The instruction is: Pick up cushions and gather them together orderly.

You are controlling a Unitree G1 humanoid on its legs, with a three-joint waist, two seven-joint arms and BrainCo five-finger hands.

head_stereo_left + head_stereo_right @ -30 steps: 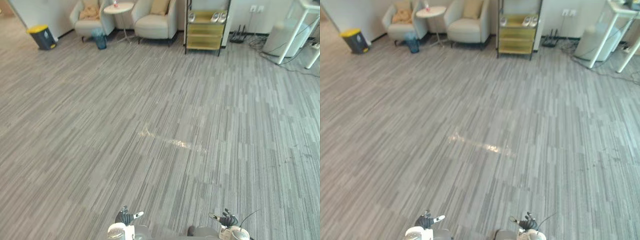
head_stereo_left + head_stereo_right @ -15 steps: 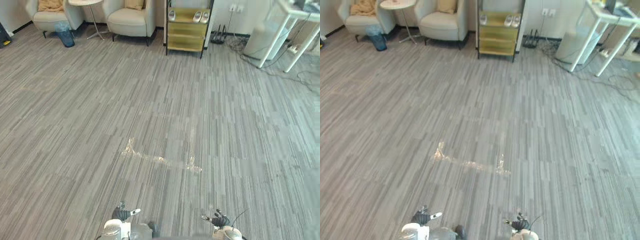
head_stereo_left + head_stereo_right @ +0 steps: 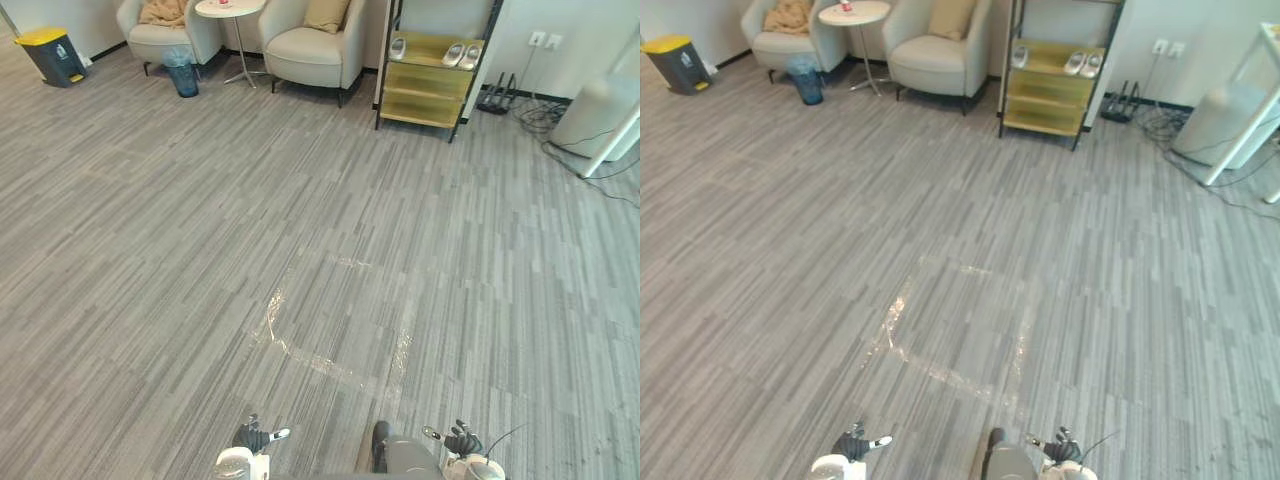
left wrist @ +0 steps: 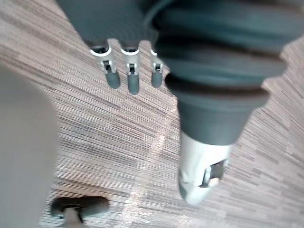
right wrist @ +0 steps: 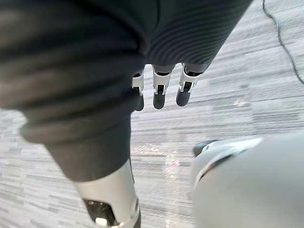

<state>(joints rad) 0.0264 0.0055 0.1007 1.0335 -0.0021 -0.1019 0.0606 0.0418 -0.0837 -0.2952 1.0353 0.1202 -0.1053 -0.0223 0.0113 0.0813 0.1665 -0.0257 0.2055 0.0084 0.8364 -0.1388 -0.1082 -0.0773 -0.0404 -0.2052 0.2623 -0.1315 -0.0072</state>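
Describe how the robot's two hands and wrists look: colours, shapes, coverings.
The two hands match. The left hand has short silver fingers with rounded dark tips, a thicker silver thumb set apart from them, and a dark ribbed cover that bulges in rings over the wrist. The right hand has the same silver, dark-tipped fingers below its own dark, finely ribbed cover.

Both head eyes look down over the floor [image 3: 200, 250] toward far armchairs [image 3: 305, 50]. Wrist cameras face that floor closely.
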